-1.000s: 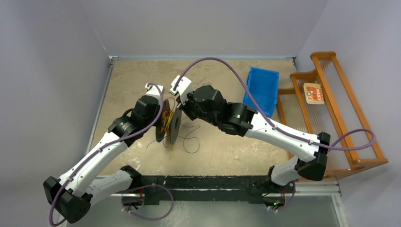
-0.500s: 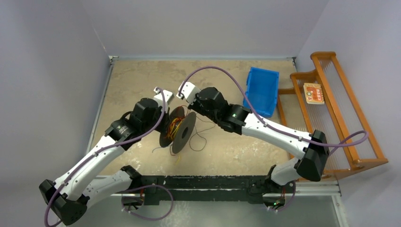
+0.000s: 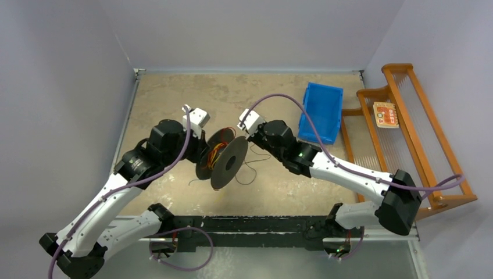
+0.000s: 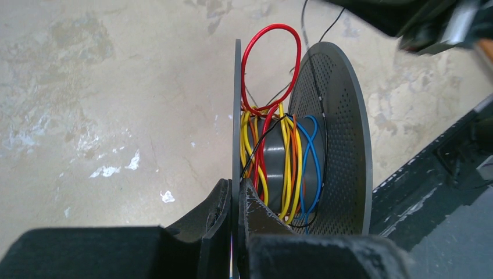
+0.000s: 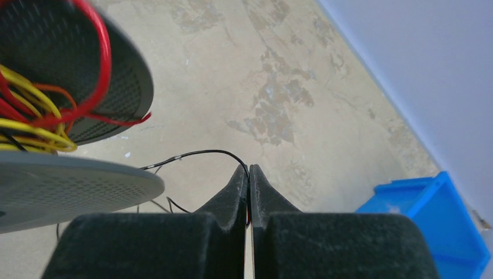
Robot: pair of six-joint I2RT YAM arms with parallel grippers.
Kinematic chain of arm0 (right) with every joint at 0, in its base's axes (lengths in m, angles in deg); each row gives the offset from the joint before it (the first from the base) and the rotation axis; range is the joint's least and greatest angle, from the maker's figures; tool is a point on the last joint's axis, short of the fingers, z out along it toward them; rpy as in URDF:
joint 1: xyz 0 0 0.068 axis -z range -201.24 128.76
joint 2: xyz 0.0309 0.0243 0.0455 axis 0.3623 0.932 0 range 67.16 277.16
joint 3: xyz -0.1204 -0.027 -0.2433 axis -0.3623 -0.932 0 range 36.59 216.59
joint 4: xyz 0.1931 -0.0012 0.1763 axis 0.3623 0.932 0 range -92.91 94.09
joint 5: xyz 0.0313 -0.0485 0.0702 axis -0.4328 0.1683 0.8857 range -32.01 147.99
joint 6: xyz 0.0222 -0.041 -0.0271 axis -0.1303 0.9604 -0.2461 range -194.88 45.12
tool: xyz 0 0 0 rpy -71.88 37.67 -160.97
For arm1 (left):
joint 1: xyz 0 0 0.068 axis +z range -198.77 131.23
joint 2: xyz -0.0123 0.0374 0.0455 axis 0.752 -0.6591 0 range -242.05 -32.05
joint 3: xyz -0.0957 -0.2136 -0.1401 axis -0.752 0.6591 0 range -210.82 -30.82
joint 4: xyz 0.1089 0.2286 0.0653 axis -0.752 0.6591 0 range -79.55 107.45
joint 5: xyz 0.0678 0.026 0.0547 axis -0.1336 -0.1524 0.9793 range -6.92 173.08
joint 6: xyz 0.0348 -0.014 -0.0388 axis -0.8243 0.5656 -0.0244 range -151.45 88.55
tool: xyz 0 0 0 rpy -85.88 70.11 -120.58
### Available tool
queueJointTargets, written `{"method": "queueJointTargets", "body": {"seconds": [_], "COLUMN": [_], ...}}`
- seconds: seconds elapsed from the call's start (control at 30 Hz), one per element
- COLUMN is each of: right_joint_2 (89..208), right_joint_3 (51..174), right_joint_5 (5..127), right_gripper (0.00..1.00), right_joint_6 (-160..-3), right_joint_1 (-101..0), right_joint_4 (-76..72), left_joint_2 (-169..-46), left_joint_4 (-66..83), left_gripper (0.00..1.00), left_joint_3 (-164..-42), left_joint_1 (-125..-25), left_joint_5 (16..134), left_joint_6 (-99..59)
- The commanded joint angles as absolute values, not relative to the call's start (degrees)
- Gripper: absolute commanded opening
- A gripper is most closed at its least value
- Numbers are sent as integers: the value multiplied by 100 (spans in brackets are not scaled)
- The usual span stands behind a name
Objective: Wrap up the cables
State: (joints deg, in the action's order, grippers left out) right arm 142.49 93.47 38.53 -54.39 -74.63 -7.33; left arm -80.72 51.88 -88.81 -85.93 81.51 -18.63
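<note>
Spool, rim nipped in left pincer; black strand pinched in right pincer: advise steady tension, laying it beside wound cables.

Robotics laboratory test cell. Bare lilac walls box in a stone-patterned table; the left arm and right arm are bolted at the table's near edge, a blue bin lies towards its far right, a wooden rack stands beside its right edge.
</note>
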Motion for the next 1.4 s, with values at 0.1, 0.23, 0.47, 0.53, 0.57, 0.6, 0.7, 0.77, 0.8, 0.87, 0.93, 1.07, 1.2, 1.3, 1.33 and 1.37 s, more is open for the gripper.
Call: {"method": "queueJointTargets", "body": {"seconds": [0.1,0.23,0.47,0.53,0.57,0.6,0.7,0.77,0.8,0.87,0.93,1.07,1.2,1.3,1.33,1.37], "right_joint_2": [13915,13865,13472,13333,13274,13212,13105,13062,13036,12953,12834,12595,12391,12291,12261,12221], "right_joint_3": [8471,8156,7408,7180,7077,6994,6795,6714,6667,6555,6448,6224,6034,5927,5900,5870], "right_joint_5": [4369,4560,4920,5115,5207,5288,5475,5510,5524,5546,5561,5618,5638,5647,5649,5656], "right_gripper": [1,6,14,18,19,20,21,21,21,21,21,21,22,23,22,23], "right_joint_6": [-6182,-6513,-6999,-7169,-7250,-7320,-7448,-7507,-7540,-7606,-7672,-7827,-7972,-8031,-8066,-8089], "right_joint_1": [-7332,-7311,-7247,-7219,-7214,-7201,-7186,-7178,-7178,-7169,-7166,-7161,-7154,-7152,-7152,-7152], "right_joint_4": [-1911,-2276,-3344,-3706,-3858,-4002,-4277,-4376,-4422,-4483,-4556,-4673,-4781,-4882,-4918,-4975], "left_joint_2": [-7871,-7890,-7857,-7839,-7832,-7821,-7801,-7779,-7751,-7679,-7638,-7584,-7603,-7623,-7626,-7633], "left_joint_4": [4753,4763,4710,4677,4663,4654,4594,4525,4473,4364,4257,4013,3900,3772,3725,3672], "left_gripper": [0,0,0,0,0,0,0,0,0,0,0,0,0,0,0,0], "left_joint_3": [-10021,-10331,-10562,-10603,-10619,-10631,-10695,-10734,-10743,-10710,-10700,-10710,-10793,-10828,-10839,-10862], "left_joint_1": [-8610,-8612,-8611,-8611,-8610,-8612,-8607,-8611,-8612,-8605,-8607,-8612,-8610,-8611,-8609,-8607], "left_joint_5": [7606,7405,7205,7167,7151,7158,7182,7208,7250,7427,7596,7839,7930,7853,7833,7807], "left_joint_6": [-1798,-1705,-1512,-1466,-1438,-1424,-1338,-1258,-1229,-1152,-1064,-884,-775,-646,-598,-543]}}
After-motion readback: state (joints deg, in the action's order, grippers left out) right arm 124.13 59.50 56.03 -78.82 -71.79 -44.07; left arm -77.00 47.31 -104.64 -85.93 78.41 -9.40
